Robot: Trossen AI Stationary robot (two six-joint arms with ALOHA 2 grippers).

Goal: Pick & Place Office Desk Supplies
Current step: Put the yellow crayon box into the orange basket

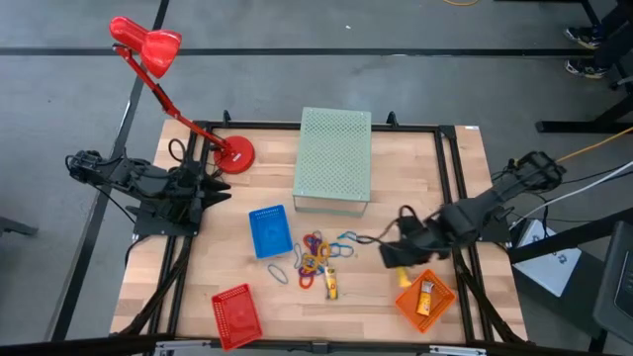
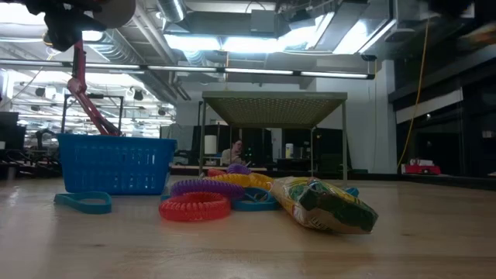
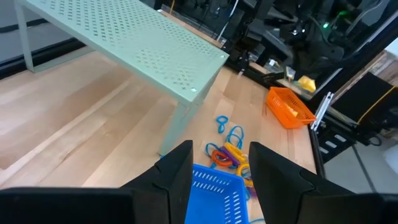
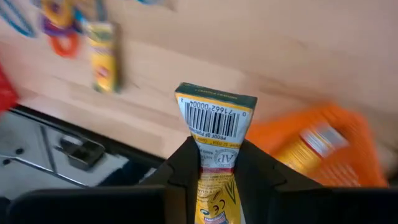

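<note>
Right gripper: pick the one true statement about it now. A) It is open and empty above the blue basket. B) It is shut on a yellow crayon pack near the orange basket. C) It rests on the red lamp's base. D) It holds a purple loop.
B: the right gripper clamps a yellow crayon pack with a barcode, and the orange basket lies just beside it.

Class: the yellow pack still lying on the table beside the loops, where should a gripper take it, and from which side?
Grip the yellow pack across its narrow width at mid-length, coming straight down. It lies flat and oblong, its side away from the loops free, so fingers can straddle it.
</note>
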